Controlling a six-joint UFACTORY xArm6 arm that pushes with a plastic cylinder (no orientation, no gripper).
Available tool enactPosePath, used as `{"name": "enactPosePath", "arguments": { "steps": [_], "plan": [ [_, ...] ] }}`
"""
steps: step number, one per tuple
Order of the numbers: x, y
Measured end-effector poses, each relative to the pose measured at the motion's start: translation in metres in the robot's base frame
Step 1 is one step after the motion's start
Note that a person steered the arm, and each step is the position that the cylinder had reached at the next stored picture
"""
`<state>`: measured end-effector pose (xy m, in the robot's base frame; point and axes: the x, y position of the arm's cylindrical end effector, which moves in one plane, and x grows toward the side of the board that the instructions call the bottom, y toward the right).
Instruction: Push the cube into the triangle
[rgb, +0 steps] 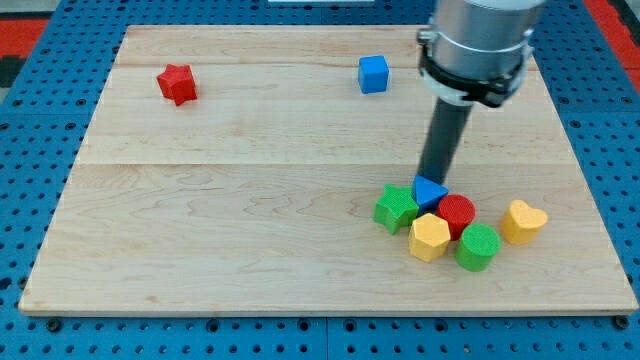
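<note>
My tip (434, 180): a bare rod with no jaws, gripping nothing, touching the top edge of the blue triangle (430, 193). Blue cube (373, 74) well apart, toward the view's top and slightly left of the tip. Green star (397, 208), red cylinder (457, 214), yellow hexagon (429, 237) and green cylinder (478, 247) clustered just below the tip. Yellow heart (524, 220) lower right; red star (177, 83) far upper left on the wooden board (250, 200).

Bright, even lighting from overhead, probably diffuse, with no harsh glare on the wooden board (250, 200). Only short, soft shadows hugging the bases of the blocks. Faint sheen on the metal collar (478, 40) above the rod. Fairly sharp across the middle; slightly soft and grainy overall, as from low resolution. No obvious bending of straight lines toward the edges.
</note>
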<state>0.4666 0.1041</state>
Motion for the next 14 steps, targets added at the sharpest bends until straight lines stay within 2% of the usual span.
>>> {"name": "enactPosePath", "arguments": {
  "steps": [1, 2, 3, 4, 5, 6, 7, 8, 10, 11, 12, 13, 14],
  "plan": [
    [-0.009, -0.06],
    [-0.022, -0.088],
    [-0.072, -0.145],
    [-0.15, -0.161],
    [-0.22, -0.128],
    [-0.206, -0.021],
    [-0.15, 0.004],
    [-0.223, 0.015],
    [-0.164, -0.002],
    [-0.199, -0.033],
    [-0.16, -0.051],
    [-0.083, 0.022],
    [-0.065, 0.03]
  ]
}}
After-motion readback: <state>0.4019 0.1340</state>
